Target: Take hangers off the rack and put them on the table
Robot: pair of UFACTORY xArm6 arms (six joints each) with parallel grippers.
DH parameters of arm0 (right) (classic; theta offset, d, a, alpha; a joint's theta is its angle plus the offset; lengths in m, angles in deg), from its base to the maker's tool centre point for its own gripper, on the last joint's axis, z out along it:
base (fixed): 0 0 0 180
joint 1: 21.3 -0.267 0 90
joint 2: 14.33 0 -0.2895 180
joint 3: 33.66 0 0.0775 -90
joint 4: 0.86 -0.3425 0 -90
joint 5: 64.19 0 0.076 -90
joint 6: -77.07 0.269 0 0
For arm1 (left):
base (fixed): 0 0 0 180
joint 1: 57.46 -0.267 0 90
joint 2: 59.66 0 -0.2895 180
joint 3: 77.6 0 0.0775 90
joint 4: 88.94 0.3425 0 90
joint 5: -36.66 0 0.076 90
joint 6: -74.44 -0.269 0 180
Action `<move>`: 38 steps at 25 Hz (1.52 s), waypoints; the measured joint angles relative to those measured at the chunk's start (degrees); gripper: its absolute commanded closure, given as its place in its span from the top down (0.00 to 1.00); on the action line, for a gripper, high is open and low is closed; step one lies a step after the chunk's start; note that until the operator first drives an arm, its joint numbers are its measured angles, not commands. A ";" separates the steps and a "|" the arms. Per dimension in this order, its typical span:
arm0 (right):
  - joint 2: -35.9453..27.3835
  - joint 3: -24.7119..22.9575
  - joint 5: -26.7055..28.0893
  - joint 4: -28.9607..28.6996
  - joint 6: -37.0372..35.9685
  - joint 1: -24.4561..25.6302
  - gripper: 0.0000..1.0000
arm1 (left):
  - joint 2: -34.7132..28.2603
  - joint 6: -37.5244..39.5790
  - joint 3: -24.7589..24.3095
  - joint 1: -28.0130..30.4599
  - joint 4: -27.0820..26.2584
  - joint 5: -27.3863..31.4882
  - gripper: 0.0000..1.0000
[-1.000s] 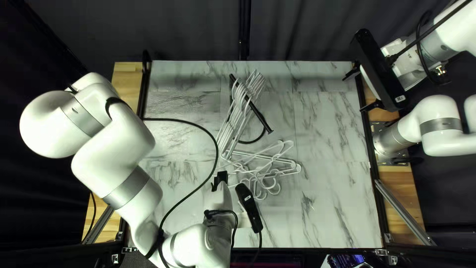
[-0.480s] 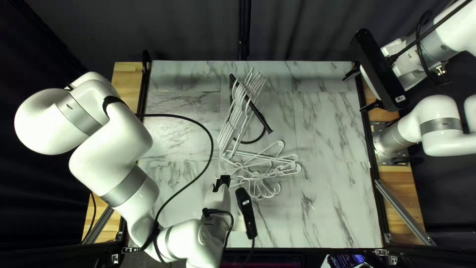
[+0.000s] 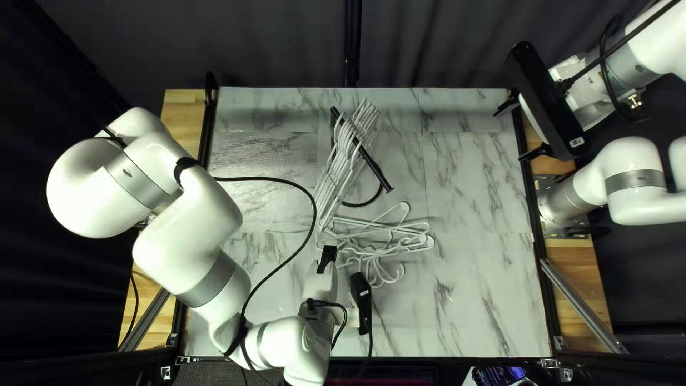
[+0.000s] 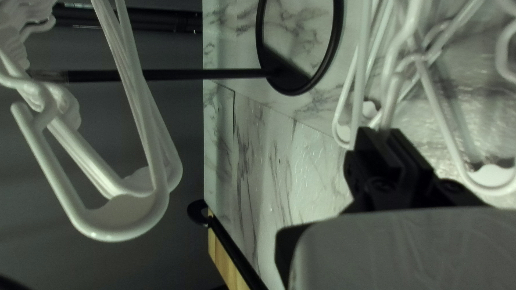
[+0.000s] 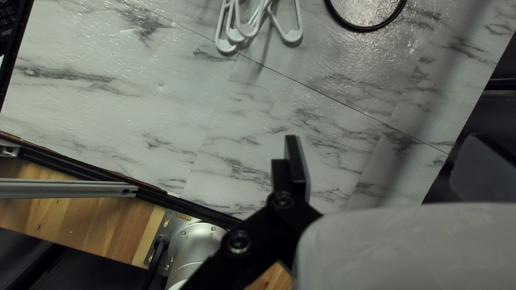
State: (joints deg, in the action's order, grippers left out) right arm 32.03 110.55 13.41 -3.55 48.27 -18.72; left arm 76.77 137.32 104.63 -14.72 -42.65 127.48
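Observation:
White hangers [image 3: 341, 161] hang in a tight bunch on the black rack [image 3: 368, 163]. Nearer the table's front edge, more white hangers [image 3: 401, 243] lie in a tangled pile. At that pile's left side is my left gripper [image 3: 327, 256]. The left wrist view shows my left gripper [image 4: 380, 134] with both fingers together on a white hanger [image 4: 393, 99] beside other loose ones; hangers [image 4: 161, 161] on the rack hang off to one side. Beyond the table's right edge my right gripper [image 3: 509, 134] is raised; my right gripper [image 5: 381, 145] has spread fingers with nothing between them.
The rack's round base [image 4: 339, 32] stands on the marble-patterned table [image 3: 479, 286]. A black cable [image 3: 284, 266] from my left arm loops above the table's left part. Metal rails [image 3: 582, 304] run along the table's right side.
Over the last half second my left arm has swung slightly right, and its gripper has shifted right and a little farther from the front edge. Some pile hangers have shifted. My right arm is still.

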 measured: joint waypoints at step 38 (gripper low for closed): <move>0.00 0.00 0.00 0.00 0.00 0.00 1.00 | 1.22 -1.07 -3.32 1.12 3.95 -2.71 1.00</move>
State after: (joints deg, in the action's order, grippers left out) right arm 32.03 110.55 13.41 -3.55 48.27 -18.72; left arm 77.99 136.25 101.31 -13.60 -38.70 124.77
